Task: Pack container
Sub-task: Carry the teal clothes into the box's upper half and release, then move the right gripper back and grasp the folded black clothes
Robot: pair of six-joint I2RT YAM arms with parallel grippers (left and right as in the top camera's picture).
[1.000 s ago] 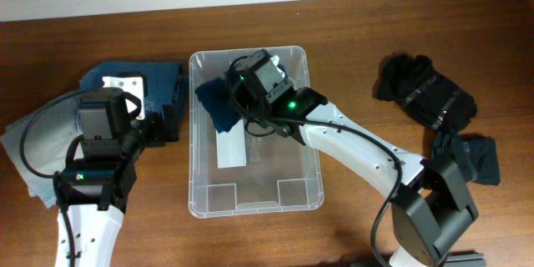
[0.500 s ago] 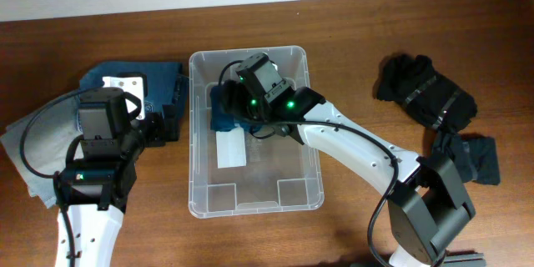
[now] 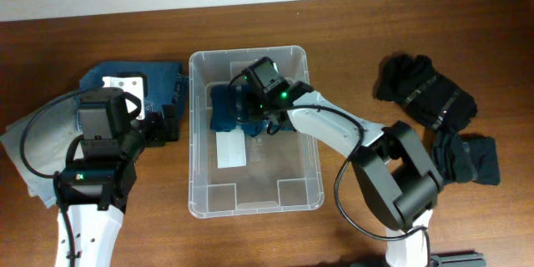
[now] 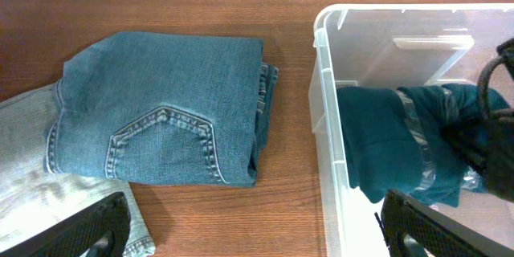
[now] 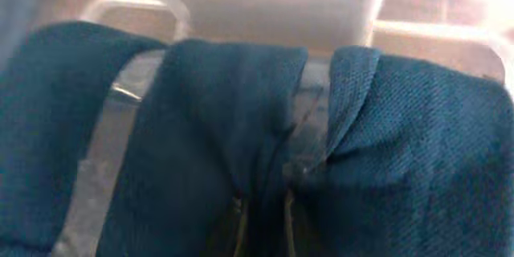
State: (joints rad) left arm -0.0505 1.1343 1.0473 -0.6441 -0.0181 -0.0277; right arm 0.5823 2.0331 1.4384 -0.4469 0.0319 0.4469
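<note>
The clear plastic container (image 3: 275,193) stands mid-table, with a white label (image 3: 231,151) on its base. My right gripper (image 3: 250,107) is inside its far end, shut on a dark teal garment (image 3: 222,113) that lies bunched against the far-left wall. In the right wrist view the teal garment (image 5: 401,144) fills the frame around the nearly closed fingers (image 5: 261,217). My left gripper (image 4: 257,233) is open and empty just outside the container's left wall (image 4: 325,128), over bare wood near folded blue jeans (image 4: 161,120). It also shows in the overhead view (image 3: 171,123).
Folded blue jeans (image 3: 158,83) and a pale denim piece (image 3: 25,146) lie left of the container. A pile of black clothes (image 3: 425,92) and another dark garment (image 3: 471,160) lie at the right. The table's far edge meets a white wall.
My right gripper has moved down into the container's far end, and the teal garment has gone down with it. The left arm has not moved.
</note>
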